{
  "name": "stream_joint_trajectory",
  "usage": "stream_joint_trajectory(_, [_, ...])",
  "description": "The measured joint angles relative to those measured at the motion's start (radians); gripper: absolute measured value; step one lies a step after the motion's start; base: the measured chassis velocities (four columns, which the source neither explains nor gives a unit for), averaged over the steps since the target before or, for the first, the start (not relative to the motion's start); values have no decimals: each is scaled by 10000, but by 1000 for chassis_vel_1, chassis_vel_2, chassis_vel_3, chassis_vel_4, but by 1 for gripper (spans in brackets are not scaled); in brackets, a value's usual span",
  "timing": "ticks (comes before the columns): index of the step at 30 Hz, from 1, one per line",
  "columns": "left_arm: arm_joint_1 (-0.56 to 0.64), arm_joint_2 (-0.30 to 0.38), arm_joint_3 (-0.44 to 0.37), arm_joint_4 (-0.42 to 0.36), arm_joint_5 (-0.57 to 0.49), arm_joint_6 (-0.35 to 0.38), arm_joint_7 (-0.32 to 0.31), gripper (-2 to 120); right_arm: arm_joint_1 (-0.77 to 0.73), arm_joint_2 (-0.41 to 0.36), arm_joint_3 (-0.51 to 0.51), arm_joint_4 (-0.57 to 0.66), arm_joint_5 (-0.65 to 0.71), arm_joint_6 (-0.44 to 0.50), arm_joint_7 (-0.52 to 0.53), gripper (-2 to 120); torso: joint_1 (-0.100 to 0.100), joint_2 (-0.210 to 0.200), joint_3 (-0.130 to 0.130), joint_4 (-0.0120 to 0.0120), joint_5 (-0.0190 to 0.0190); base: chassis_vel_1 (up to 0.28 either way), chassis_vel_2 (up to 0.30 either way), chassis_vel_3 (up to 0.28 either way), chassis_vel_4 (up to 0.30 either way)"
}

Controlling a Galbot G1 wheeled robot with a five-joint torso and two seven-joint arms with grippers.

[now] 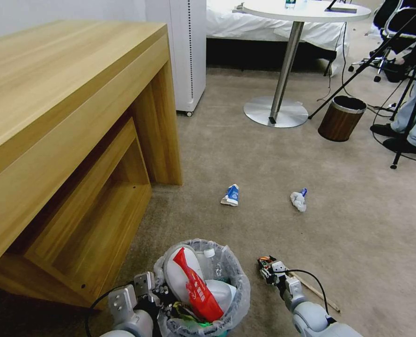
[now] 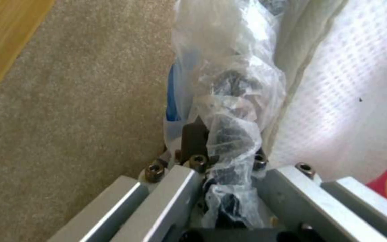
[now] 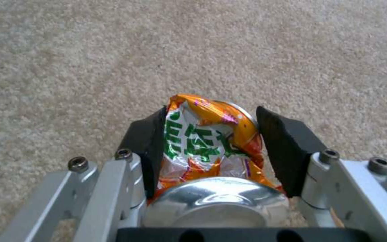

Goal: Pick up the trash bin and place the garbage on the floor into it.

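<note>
We see our right tool (image 3: 209, 134) clamping a crushed can (image 3: 207, 148) above the floor (image 1: 273, 159); our left tool (image 2: 222, 161) pinches the trash bin (image 1: 203, 290) rim at nine o'clock; a carton (image 1: 230, 195) and crumpled paper (image 1: 298, 200) lie beyond.

Looks like a hotel-type bedroom set up for filming. Evidence: bed w/ white linen (image 1: 245, 21) along the back wall, beige short-pile carpet (image 1: 273, 154) wall to wall, light wood table (image 1: 67, 93) w/ open shelf underneath, round white pedestal table (image 1: 306, 10), brown wood-look bin w/ metal rim (image 1: 341, 118), white tall appliance on casters (image 1: 187, 51). Black tripod legs (image 1: 404, 117) + cables at right edge, office chair behind them.
</note>
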Motion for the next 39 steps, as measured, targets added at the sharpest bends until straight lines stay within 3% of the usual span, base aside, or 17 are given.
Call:
stream_joint_trajectory(14, [106,-20,-3,13,222,0,24,0,74,-11,22,135,182,244,-195,46,0,0,1,1,5,0,0,0,0])
stream_joint_trajectory(22, [77,-27,69,3,226,0,52,0,-7,-532,322,1097,534,111,-163,17,0,0,1,2,0,0,0,0,0])
stream_joint_trajectory(27, [90,-73,181,54,324,20,60,0,-109,-590,443,976,446,281,-217,0,0,0,1,0,1,0,0,0,0])
stream_joint_trajectory(34, [119,-8,178,54,343,36,66,0,-311,-527,523,1198,396,353,-198,3,1,0,1,0,2,0,0,0,0])
stream_joint_trajectory(39, [174,-60,236,105,423,68,81,0,-348,-585,529,1375,437,85,-216,24,0,0,1,1,1,0,0,0,0])
